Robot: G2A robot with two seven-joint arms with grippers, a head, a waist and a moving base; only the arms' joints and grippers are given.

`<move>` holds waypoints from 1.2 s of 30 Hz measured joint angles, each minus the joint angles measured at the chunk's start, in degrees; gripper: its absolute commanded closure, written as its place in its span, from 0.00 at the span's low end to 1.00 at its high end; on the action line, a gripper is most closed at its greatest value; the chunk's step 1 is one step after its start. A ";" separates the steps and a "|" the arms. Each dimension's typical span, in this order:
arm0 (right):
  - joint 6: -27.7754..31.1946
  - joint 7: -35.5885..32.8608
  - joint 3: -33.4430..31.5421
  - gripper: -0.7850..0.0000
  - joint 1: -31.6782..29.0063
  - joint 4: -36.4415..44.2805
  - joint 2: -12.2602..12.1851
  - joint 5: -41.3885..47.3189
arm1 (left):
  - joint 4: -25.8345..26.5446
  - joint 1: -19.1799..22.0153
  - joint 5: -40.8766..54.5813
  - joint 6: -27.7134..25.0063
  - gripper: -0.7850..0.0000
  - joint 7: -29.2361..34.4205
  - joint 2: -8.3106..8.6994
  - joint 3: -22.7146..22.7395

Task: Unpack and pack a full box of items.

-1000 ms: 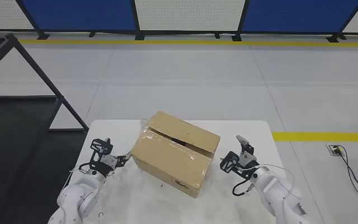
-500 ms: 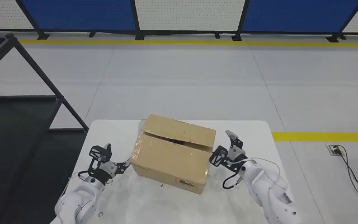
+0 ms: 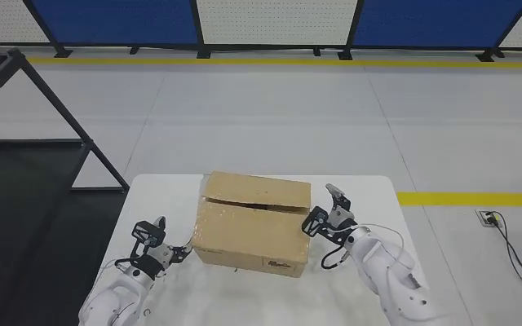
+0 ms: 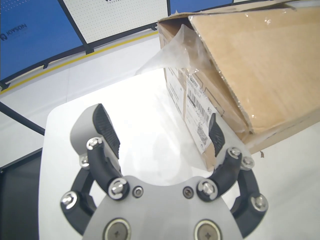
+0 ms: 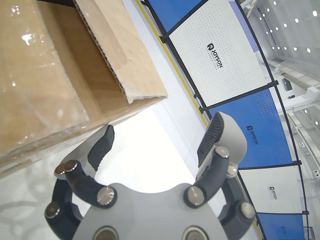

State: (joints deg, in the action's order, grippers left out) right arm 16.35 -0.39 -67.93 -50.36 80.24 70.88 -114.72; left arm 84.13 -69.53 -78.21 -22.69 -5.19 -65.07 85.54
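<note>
A brown cardboard box [image 3: 254, 224] sits flat in the middle of a white desk [image 3: 163, 191], its long side facing the robot. Its top flaps lie nearly shut, with a dark gap between them. Loose clear film [image 4: 170, 56] hangs off one end, above printed labels [image 4: 197, 111].

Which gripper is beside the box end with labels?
The left gripper: its box end carries labels and loose film; the right gripper faces bare cardboard.

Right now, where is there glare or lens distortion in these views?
Left wrist view: the table is washed out by glare beside the box. Right wrist view: tape on the box glints, and the panels curve. Top view: even light.
</note>
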 measured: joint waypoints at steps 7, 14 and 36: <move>-3.31 -1.43 -1.70 0.00 -0.41 1.19 0.02 0.73 | 1.40 -1.29 -0.01 -0.29 0.00 -0.12 0.13 0.21; -8.10 -1.01 -3.95 0.00 -2.11 3.58 0.00 1.89 | 0.86 -2.88 3.08 4.77 0.00 -1.57 0.26 4.17; -13.98 2.06 -5.58 0.00 -5.38 7.92 -0.14 -0.56 | -1.74 -0.68 -6.96 21.30 0.00 -4.88 -0.24 3.42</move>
State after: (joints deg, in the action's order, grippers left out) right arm 2.37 1.67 -73.51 -55.74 88.16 70.74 -115.28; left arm 82.40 -70.22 -85.16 -1.39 -10.07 -65.31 88.96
